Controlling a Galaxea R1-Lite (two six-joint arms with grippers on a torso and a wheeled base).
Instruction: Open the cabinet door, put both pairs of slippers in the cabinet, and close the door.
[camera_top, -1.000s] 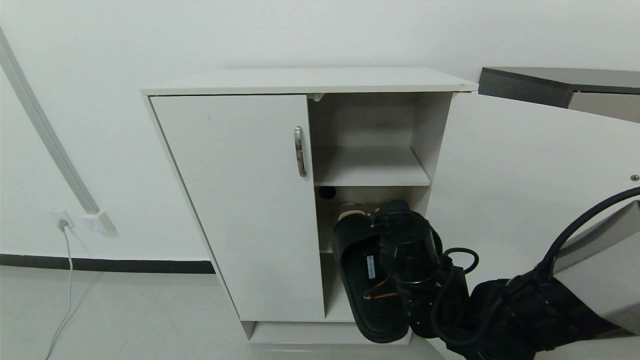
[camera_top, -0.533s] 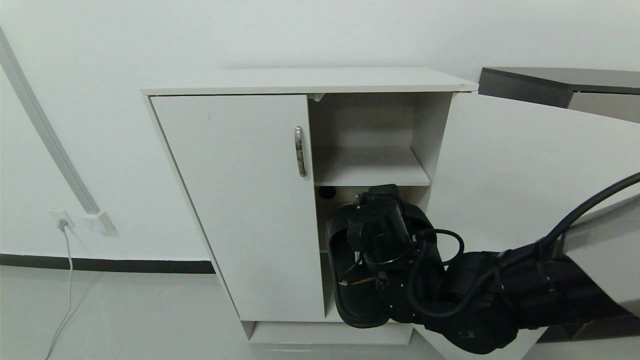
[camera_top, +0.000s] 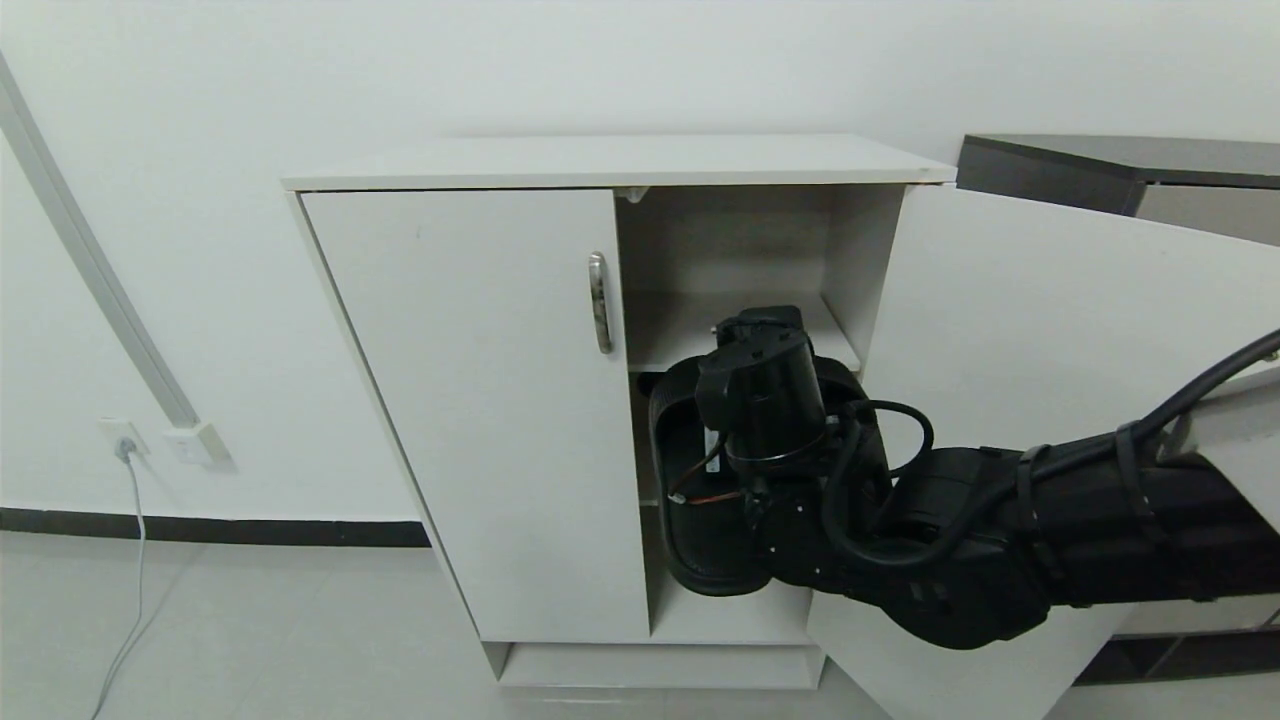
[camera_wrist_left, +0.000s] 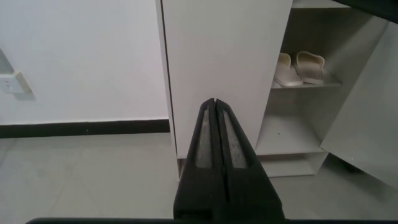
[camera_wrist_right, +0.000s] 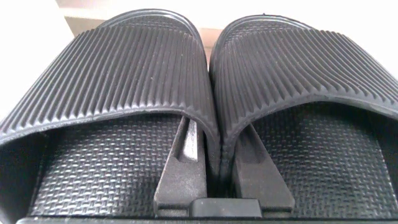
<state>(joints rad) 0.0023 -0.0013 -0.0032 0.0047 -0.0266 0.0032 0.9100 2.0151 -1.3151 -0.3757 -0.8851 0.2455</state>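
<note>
right gripper pinches pair of black ribbed rubber slippers by their adjoining straps, at open white wooden cabinet. left gripper pressed together; beige slippers on shelf.

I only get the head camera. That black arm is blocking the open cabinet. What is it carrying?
Observer: A pair of black slippers, side by side. The right gripper pinches their two inner strap edges together.
Visitor: Is anything inside already?
Observer: Yes, a pale pair sits on the lower shelf.
Visitor: And the other arm?
Observer: The left gripper is shut on nothing. It is back from the cabinet and faces the closed left door.
</note>
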